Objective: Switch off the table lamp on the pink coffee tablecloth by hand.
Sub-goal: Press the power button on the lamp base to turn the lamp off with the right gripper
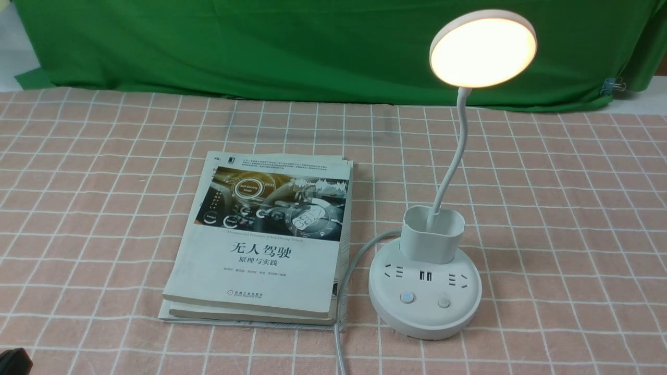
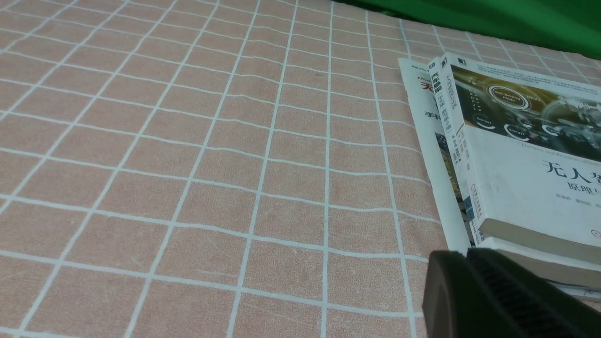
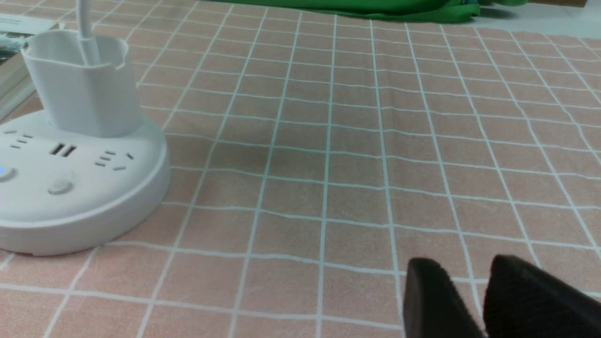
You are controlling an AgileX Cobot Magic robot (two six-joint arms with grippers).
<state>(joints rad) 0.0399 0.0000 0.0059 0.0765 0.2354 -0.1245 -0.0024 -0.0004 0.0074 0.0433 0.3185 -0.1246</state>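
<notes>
Lamp: the white table lamp point(image 1: 432, 237) stands on the pink tablecloth point(image 1: 573, 208), right of the middle and toward the near side.
Head: a flat round disc point(image 1: 483, 48), lit with a warm yellow glow, tilted to face the near side.
Neck: a thin white stem point(image 1: 454, 151) that curves up from the cup to the head.
Cup: a white holder point(image 1: 432, 245) on the far part of the base.
Base: a round white body point(image 1: 424, 315) with sockets on top and two round buttons at its near edge. The left button point(image 1: 406, 297) shows a small blue light, the right button point(image 1: 443, 302) is plain.
Cord: a white cable point(image 1: 350, 271) leaves the left side of the base and runs toward the near edge.
Books: a stack point(image 1: 266, 245) lies just left of the lamp.
Left gripper point(image 2: 465, 258): low over the cloth near the books, its fingers pressed together, holding nothing.
Right gripper point(image 3: 467, 272): to the right of the base and apart from it, its fingers a little apart, holding nothing.
Backdrop: a green cloth point(image 1: 260, 47) at the far side.
</notes>
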